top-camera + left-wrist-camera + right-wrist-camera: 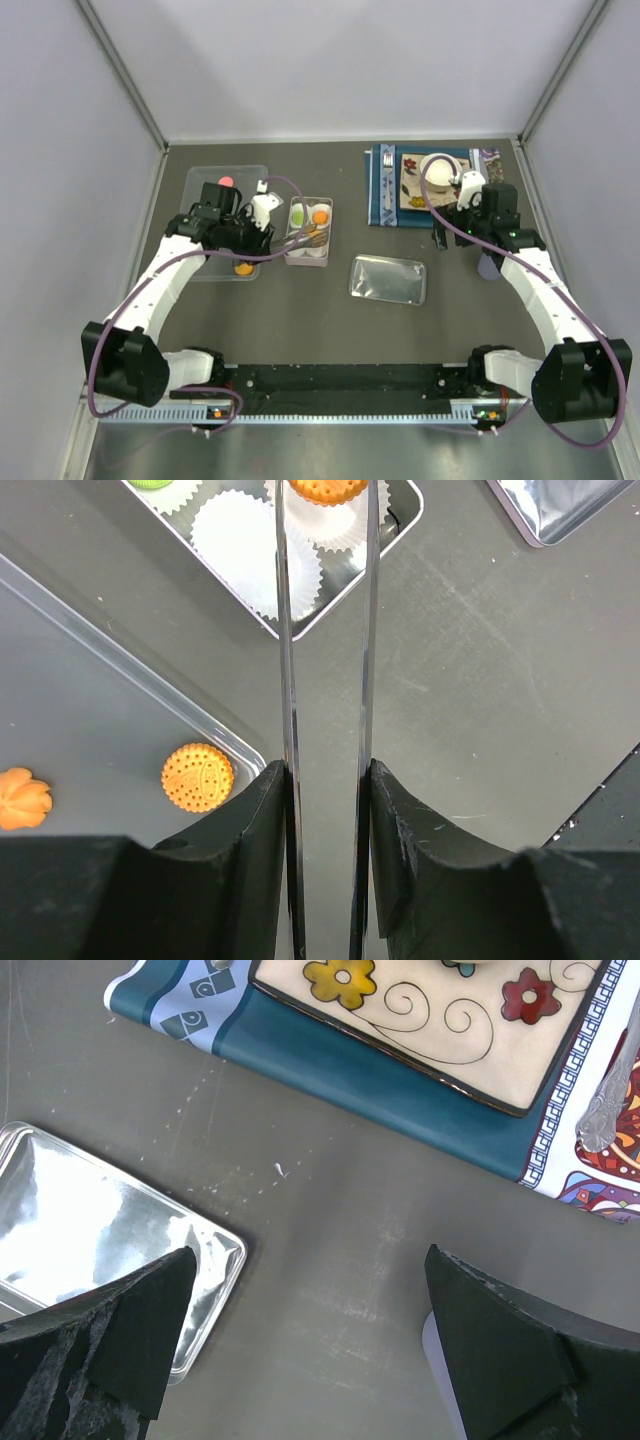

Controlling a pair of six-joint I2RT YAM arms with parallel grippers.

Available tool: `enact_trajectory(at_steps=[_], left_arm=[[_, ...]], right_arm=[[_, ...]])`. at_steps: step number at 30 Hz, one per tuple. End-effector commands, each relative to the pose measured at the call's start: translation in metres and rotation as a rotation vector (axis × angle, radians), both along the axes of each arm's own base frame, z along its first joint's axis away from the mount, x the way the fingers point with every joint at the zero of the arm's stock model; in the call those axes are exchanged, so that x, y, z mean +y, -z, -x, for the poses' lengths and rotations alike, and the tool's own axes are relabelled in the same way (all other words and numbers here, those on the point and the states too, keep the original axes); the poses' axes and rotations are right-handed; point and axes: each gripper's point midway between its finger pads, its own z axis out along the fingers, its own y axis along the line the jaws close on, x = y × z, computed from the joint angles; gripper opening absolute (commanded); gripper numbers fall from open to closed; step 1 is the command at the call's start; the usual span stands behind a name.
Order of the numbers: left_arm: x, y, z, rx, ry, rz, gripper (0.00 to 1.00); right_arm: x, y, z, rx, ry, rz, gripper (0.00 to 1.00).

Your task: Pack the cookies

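The silver four-cup box (pixel 308 257) stands left of centre. It holds a green cookie (pixel 298 213) and an orange cookie (pixel 320 215) in its far white cups. My left gripper (pixel 258 222) is shut on metal tongs (pixel 288 660). The tongs reach over the box, and their arms flank the orange cookie (pixel 327 488) above its cup. A clear tray (pixel 200 190) under the left arm holds a pink cookie (pixel 226 181), an orange biscuit (pixel 198 777) and another orange cookie (pixel 20 798). My right gripper (pixel 310 1340) is open and empty above the table.
The box's silver lid (pixel 388 279) lies flat right of the box and also shows in the right wrist view (pixel 100 1220). A blue placemat (pixel 382 195) at the back right carries a flowered plate (pixel 420 1010), a white cup and cutlery. A lilac object (pixel 490 266) lies by the right arm.
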Motion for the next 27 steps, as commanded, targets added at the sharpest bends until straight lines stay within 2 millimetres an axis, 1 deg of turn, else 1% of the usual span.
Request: enact_trajectory(at_steps=[1,6,11,18,27], left_arm=[[-0.006,-0.004,-0.009,-0.043,0.000,0.018,0.00],[-0.004,-0.002,-0.011,-0.053,-0.004,0.002,0.02],[-0.004,0.004,-0.008,-0.040,0.003,-0.004,0.04],[-0.004,0.006,-0.006,-0.037,0.009,-0.010,0.07],[-0.008,0.008,-0.008,-0.034,0.020,-0.010,0.19]], right_arm=[[0.005,-0.026,-0.012,-0.075,-0.016,0.004,0.99],[0.005,-0.026,-0.012,-0.076,-0.015,0.002,0.99],[0.005,-0.027,-0.011,-0.079,-0.017,0.001,0.99],[0.005,-0.026,-0.011,-0.076,-0.018,0.000,0.99],[0.005,-0.026,-0.011,-0.076,-0.018,0.003,0.99]])
